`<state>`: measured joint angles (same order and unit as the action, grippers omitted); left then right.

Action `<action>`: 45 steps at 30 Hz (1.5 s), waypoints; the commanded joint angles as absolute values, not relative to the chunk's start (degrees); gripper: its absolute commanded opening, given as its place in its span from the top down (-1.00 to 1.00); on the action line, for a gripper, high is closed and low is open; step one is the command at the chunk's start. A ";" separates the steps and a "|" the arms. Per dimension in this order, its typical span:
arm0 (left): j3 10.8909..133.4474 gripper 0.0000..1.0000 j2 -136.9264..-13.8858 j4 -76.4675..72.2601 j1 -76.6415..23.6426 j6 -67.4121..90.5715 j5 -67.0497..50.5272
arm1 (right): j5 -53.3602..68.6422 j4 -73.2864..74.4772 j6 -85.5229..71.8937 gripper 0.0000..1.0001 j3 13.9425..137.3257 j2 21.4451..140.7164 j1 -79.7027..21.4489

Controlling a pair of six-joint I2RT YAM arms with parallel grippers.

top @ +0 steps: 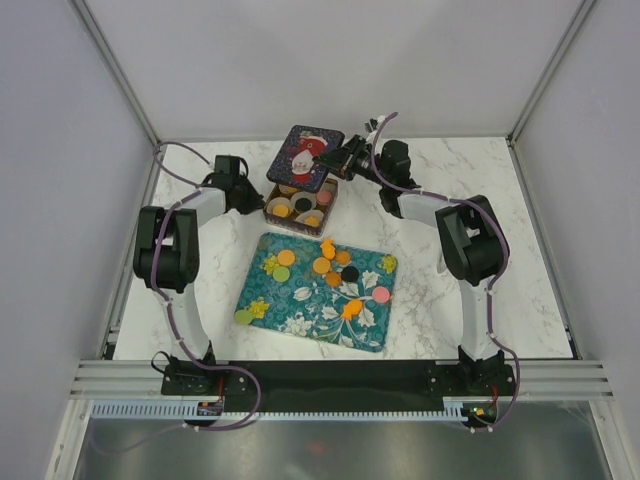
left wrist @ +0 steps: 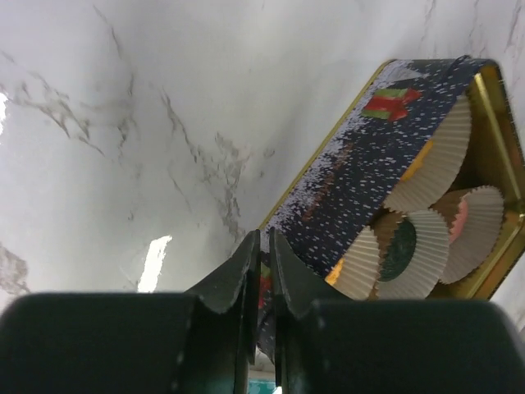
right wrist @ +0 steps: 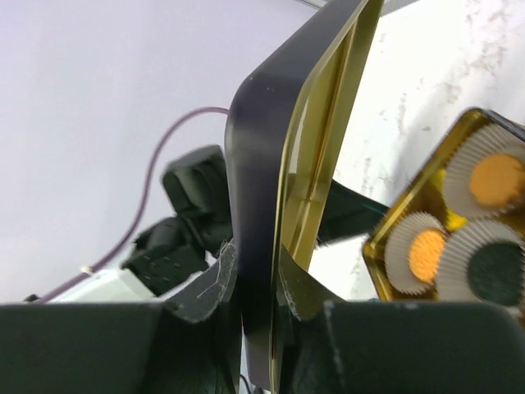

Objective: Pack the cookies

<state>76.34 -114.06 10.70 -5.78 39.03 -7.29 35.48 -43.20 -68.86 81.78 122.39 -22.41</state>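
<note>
Several loose cookies, mostly orange (top: 328,262), with a black one (top: 350,273), a pink one (top: 381,294) and two green ones (top: 243,316), lie on a teal floral tray (top: 300,320). Behind it stands an open tin (top: 333,203) holding cookies in white paper cups. My right gripper (top: 327,158) is shut on the tin's dark blue lid (top: 303,155) and holds it tilted above the tin; in the right wrist view the lid (right wrist: 262,164) stands edge-on between the jaws (right wrist: 256,263). My left gripper (top: 257,203) is shut and empty, its tips (left wrist: 264,238) at the tin's outer wall (left wrist: 353,164).
In the right wrist view the tin's gold rim (right wrist: 373,246) shows cups with orange cookies (right wrist: 496,179) and a dark one (right wrist: 495,275). The left arm (right wrist: 189,213) is close beside the lid. White walls enclose the marble table (top: 450,290).
</note>
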 commanded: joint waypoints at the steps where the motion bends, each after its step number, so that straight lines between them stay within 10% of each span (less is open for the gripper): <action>1: 72.78 0.70 -111.90 6.42 -7.90 42.71 -5.71 | 37.35 -56.07 -74.97 0.91 82.18 122.78 -21.10; 26: 63.98 0.46 -98.27 8.96 -5.01 42.37 -3.24 | 47.01 -65.48 -85.25 0.89 82.61 131.92 -18.72; 45: 77.16 -0.56 -107.91 4.40 -3.43 39.29 -28.81 | 55.99 -54.06 -77.52 0.85 84.37 134.65 -18.90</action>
